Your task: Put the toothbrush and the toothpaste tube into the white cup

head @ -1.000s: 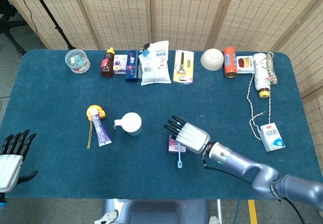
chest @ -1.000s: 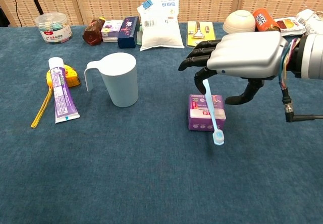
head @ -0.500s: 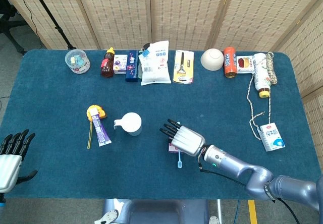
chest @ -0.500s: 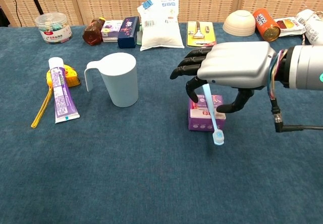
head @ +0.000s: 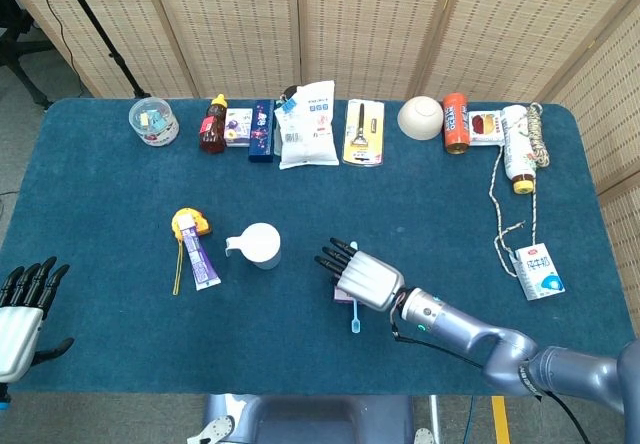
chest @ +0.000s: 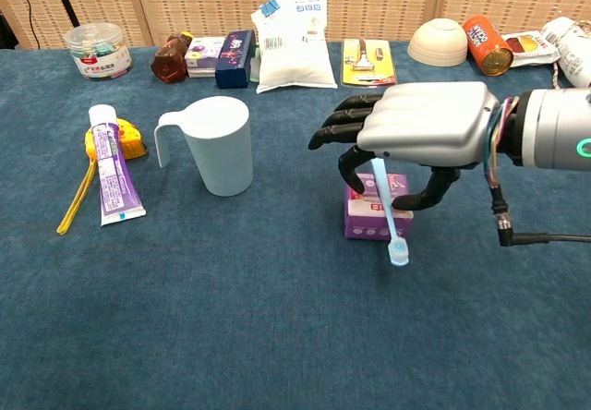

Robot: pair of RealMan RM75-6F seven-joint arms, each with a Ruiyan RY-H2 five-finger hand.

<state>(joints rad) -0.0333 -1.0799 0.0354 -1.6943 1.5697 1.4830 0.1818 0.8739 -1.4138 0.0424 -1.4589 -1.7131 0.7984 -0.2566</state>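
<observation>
The light-blue toothbrush [chest: 391,225] lies tilted across a small purple box [chest: 365,218], its head hanging off the near edge; the head view shows the toothbrush [head: 355,316] poking out below the hand. My right hand [chest: 420,124] hovers low over the box, one finger and the thumb curling down on either side of the handle, not plainly closed on it. The white cup [chest: 222,147] stands upright to the left, handle facing left. The purple toothpaste tube [chest: 114,177] lies flat further left. My left hand [head: 25,309] hovers over the table's near-left corner, fingers spread, holding nothing.
A yellow tape measure [chest: 129,142] and a yellow strip [chest: 74,198] lie by the tube. Along the far edge sit a plastic jar [chest: 94,50], bottles, a white bag [chest: 294,41], a bowl [chest: 441,41] and a can. A milk carton [head: 538,270] and string lie at the right.
My right hand has moved left and down over the purple box, its fingers closing in around the toothbrush handle. The toothbrush has barely shifted. The left hand is still.
</observation>
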